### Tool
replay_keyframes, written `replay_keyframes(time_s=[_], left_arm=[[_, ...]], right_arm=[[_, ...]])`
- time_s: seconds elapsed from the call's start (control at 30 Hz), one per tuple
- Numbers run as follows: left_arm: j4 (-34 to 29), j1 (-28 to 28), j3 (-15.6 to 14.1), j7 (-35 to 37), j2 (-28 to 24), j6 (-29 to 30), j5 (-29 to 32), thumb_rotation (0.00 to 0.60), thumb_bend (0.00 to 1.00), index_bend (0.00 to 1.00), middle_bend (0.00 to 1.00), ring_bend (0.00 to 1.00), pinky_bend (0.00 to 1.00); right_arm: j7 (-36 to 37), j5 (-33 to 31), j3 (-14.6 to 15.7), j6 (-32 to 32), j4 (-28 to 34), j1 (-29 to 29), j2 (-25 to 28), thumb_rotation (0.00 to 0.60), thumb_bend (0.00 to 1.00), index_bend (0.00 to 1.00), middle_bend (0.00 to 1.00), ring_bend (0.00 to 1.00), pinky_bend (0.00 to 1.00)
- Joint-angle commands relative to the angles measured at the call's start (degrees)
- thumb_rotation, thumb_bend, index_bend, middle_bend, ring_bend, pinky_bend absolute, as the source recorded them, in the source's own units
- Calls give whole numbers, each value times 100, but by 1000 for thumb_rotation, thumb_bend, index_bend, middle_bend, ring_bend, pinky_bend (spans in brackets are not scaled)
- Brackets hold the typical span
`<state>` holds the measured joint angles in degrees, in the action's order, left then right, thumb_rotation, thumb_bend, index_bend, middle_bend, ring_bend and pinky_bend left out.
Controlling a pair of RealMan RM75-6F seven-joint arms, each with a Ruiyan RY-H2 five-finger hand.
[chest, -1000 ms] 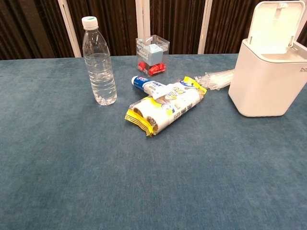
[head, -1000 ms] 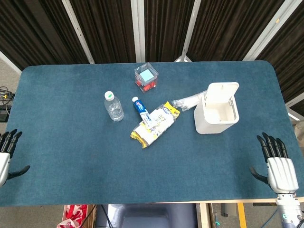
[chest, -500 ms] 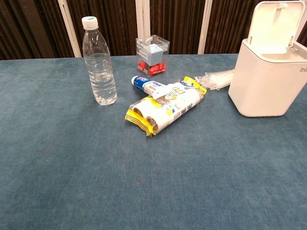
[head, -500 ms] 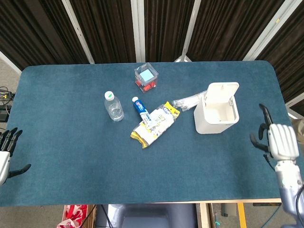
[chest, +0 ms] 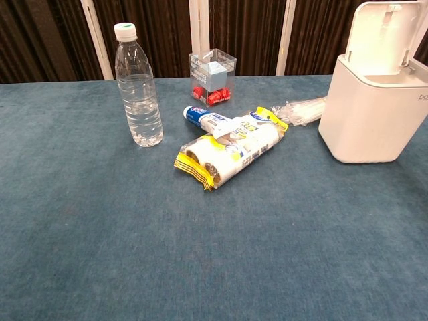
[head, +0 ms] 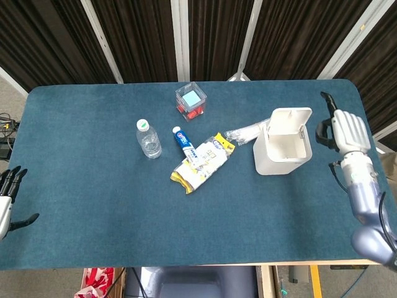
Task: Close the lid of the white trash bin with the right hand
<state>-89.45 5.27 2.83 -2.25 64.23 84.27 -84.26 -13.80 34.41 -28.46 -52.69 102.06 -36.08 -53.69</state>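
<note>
Right hand is rising from the desk's near edge toward the far right, fingers apart and holding nothing, now beside the white trash bin, whose lid is standing open, untouched.

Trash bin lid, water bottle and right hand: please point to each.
trash bin lid (head: 290,119), head view, raised panel.
water bottle (chest: 138,93), chest view, clear body.
right hand (head: 347,130), head view, back.
</note>
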Motion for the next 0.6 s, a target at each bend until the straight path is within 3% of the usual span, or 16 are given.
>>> replay_keyframes(time_s=[0.03, 0.13, 0.4, 0.6], left_arm=[[19, 2, 7, -38, 7, 24, -14, 600, 0, 0, 0, 0, 0], [70, -6, 18, -97, 32, 90, -45, 600, 0, 0, 0, 0, 0], [103, -14, 25, -73, 46, 99, -27, 600, 0, 0, 0, 0, 0], [114, -19, 13, -42, 40, 96, -35, 600, 0, 0, 0, 0, 0]], right_arm=[[-302, -856, -72, 444, -289, -575, -78, 600, 715, 0, 822, 932, 821], [-445, -1453, -27, 601, -454, -927, -161, 600, 715, 37, 826, 935, 821], [-838, -2343, 266, 583, -826, -1493, -412, 600, 718, 321, 827, 935, 821], [-1005, -2652, 446, 500, -889, -1669, -499, 600, 719, 381, 827, 935, 821]])
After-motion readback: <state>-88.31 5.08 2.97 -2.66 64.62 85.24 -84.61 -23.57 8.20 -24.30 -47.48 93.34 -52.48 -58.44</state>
